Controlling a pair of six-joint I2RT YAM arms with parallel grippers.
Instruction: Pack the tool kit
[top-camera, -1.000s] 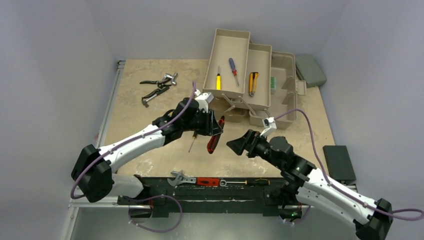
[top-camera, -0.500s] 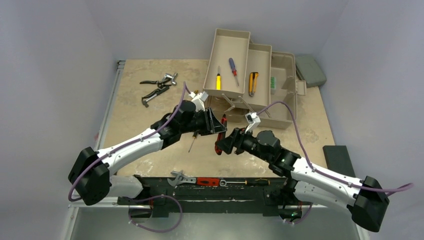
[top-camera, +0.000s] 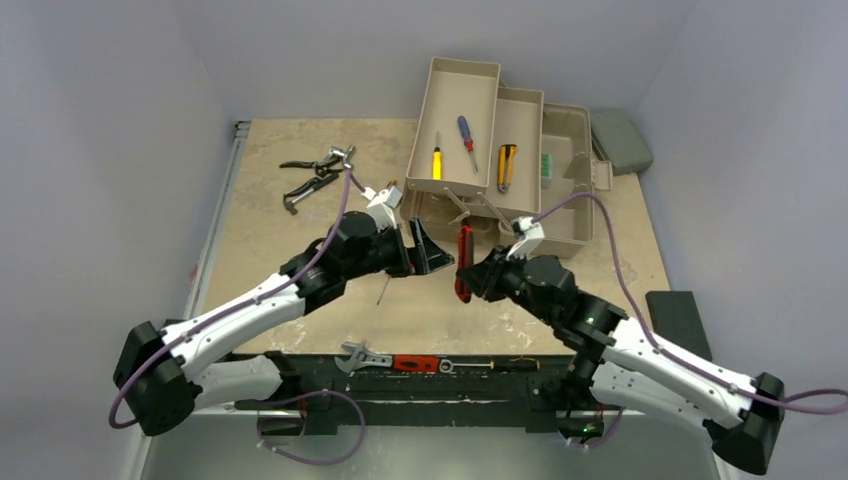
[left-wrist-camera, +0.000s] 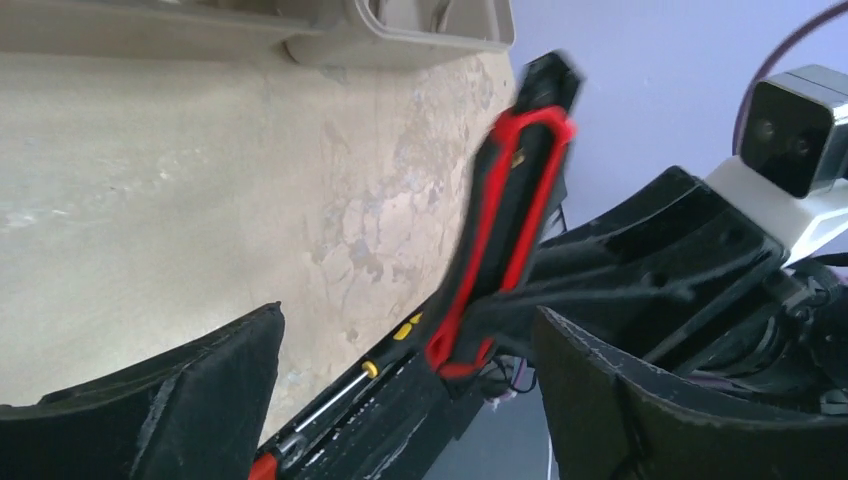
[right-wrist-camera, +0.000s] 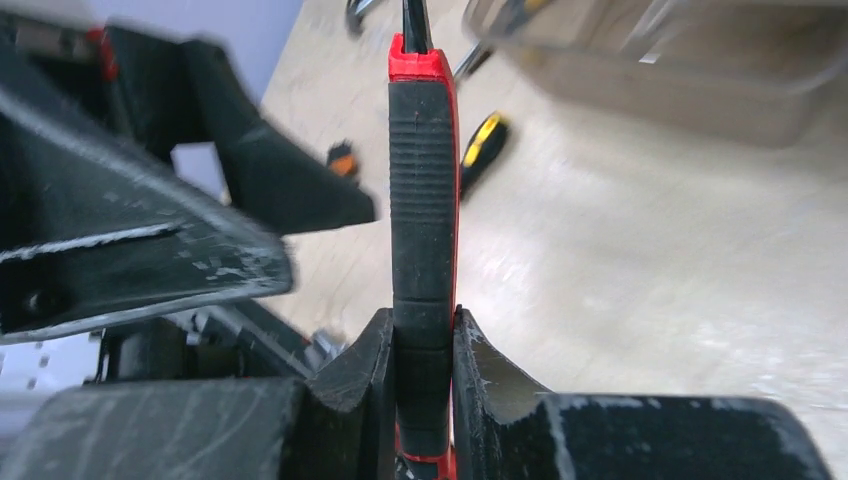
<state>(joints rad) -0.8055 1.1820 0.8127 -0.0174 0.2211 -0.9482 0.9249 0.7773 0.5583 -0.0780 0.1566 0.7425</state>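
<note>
White-and-black left arm (top-camera: 250, 305) and right arm (top-camera: 640, 350) reach from the near edge of the worktop (top-camera: 270, 235), wrists close together. Left end effector (left-wrist-camera: 405, 322): fingers spread wide. Right end effector (right-wrist-camera: 421, 335): fingers clamped on a red-and-black ribbed tool handle (right-wrist-camera: 422, 180).

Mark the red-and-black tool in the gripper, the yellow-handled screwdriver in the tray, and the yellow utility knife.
red-and-black tool (right-wrist-camera: 422, 200): right wrist view, on its ribbed black grip.
yellow-handled screwdriver (top-camera: 436, 165): top view, on the yellow handle.
yellow utility knife (top-camera: 506, 167): top view, mid-body.
</note>
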